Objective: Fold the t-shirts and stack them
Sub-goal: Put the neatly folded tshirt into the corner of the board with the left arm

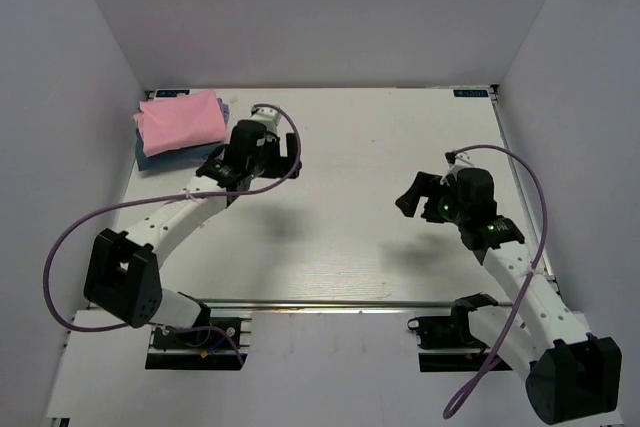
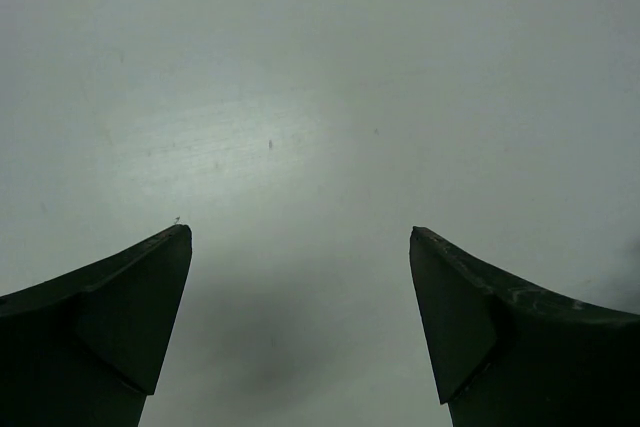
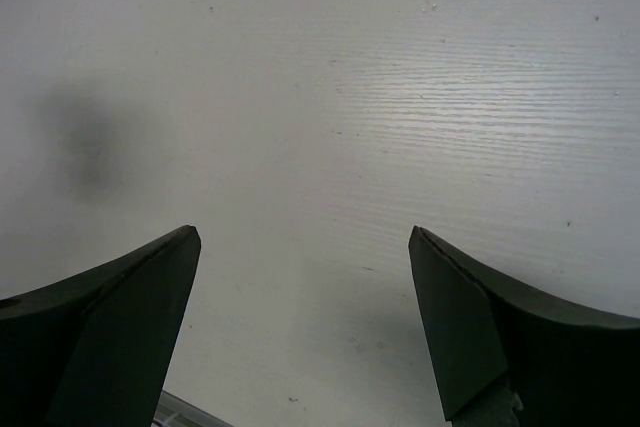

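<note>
The t-shirts lie folded in one stack at the table's far left corner. The light pink one (image 1: pixel 181 121) is on top, the dark teal-blue one (image 1: pixel 152 158) shows beneath it, and a sliver of the pale lavender one (image 1: pixel 226 109) shows at the right edge. My left gripper (image 1: pixel 282 153) hangs just right of the stack, open and empty; in the left wrist view (image 2: pixel 300 232) only bare table lies between its fingers. My right gripper (image 1: pixel 411 197) is open and empty over the right half of the table; the right wrist view (image 3: pixel 305 232) shows bare table under it.
The white table (image 1: pixel 350 137) is boxed in by pale walls at the back and both sides. A metal rail (image 1: pixel 330 304) runs along the near edge by the arm bases. Purple cables loop out from both arms.
</note>
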Robot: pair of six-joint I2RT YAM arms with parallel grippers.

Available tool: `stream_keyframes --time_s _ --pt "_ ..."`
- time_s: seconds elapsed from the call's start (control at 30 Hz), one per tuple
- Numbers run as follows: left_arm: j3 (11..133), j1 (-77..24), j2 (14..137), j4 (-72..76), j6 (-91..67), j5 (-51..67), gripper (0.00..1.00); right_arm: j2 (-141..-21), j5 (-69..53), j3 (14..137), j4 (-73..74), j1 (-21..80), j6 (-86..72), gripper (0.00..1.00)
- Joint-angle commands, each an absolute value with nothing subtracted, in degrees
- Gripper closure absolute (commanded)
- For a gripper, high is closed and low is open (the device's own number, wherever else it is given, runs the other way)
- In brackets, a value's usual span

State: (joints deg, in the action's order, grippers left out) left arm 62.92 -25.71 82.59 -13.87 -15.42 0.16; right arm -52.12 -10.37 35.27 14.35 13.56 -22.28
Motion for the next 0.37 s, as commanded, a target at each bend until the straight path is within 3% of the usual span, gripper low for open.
stream_keyframes --time_s 0.0,0.33 --pt "57.32 -28.11 78.49 -16.86 -20.99 -10.44 0.0 -48.35 -6.33 33.23 16.52 13.62 -22.41 0.09" --pt "54.14 -34.98 74.19 -20.57 -22.32 -17.31 0.0 -40.18 -6.06 28.65 16.87 13.45 -23.73 0.09"
